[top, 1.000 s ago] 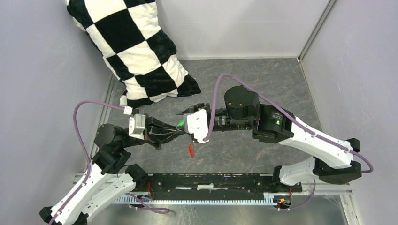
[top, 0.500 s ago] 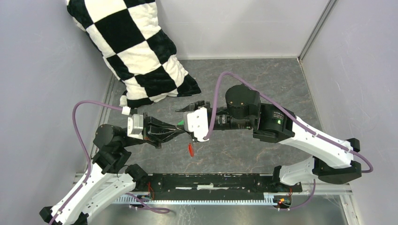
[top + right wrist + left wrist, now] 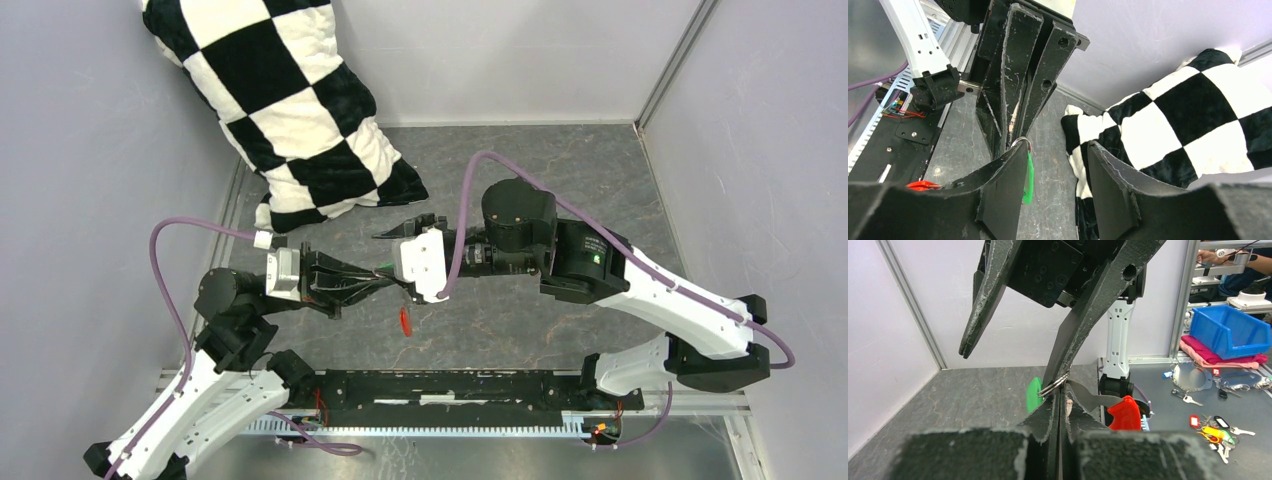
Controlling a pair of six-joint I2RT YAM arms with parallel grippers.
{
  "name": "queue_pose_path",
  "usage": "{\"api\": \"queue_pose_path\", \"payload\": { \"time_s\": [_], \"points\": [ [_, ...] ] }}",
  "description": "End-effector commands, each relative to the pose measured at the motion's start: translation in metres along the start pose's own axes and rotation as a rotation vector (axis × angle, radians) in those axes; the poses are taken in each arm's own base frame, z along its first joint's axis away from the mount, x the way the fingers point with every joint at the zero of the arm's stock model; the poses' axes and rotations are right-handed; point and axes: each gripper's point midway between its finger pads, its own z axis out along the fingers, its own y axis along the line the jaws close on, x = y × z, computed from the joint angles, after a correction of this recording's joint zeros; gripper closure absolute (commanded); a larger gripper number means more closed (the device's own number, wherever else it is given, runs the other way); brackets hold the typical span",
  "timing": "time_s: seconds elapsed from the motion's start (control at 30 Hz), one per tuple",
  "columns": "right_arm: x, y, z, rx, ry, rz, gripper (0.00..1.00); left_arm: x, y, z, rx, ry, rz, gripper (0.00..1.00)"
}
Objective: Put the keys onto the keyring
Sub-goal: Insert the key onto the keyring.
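- While both arms meet over its middle, the grey marbled table [image 3: 560, 170] sits boxed in by pale walls on three sides.
- Black-and-white checkered pillow [image 3: 290, 110]: propped in the 11 o'clock corner, its lower tip down on the table.
- Right arm [image 3: 640, 285]: comes in from 4 o'clock, wrist pointing toward 9 o'clock.
- Left arm [image 3: 200, 390]: comes in from 7 o'clock, wrist pointing toward 3 o'clock, nose to nose with the right one.
- Right gripper [image 3: 1055, 150]: jaws released, a clear gap between them, nothing clamped. Seen from the left wrist, one of its fingers [image 3: 1088, 320] leans down to touch the ring. The other stands well apart at 10 o'clock from it.
- Left gripper [image 3: 1058, 395]: jaws clenched flat together, grasping the keyring at the very tips.
- Red tag [image 3: 404, 321]: dangles at 6 o'clock below the meeting grippers, free of both. In the left wrist view it sits at 4 o'clock from the ring, joined to it by a flat metal link [image 3: 1088, 401].
- Green-headed key [image 3: 1028, 172]: hangs just under the ring, close against the inner face of a right finger. Whether it is threaded on, I cannot tell.
- Keyring [image 3: 1054, 385]: thin silvery ring, held up off the table right where the two grippers meet, pinched between the left fingertips.
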Motion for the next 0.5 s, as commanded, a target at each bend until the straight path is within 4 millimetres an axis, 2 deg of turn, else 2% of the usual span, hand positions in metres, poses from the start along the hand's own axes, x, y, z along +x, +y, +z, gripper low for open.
{"api": "queue_pose_path", "payload": {
  "time_s": [0.0, 0.23, 0.47],
  "points": [
    [0.043, 0.033, 0.003, -0.129, 0.151, 0.062, 0.44, -0.081, -0.015, -0.002, 0.023, -0.209, 0.19, 0.98],
    [0.045, 0.031, 0.002, -0.124, 0.149, 0.065, 0.44, -0.078, -0.014, -0.001, 0.026, -0.203, 0.188, 0.98],
    [0.033, 0.025, 0.0, -0.118, 0.106, 0.065, 0.43, -0.074, -0.013, -0.001, 0.028, -0.195, 0.189, 0.98]
  ]
}}
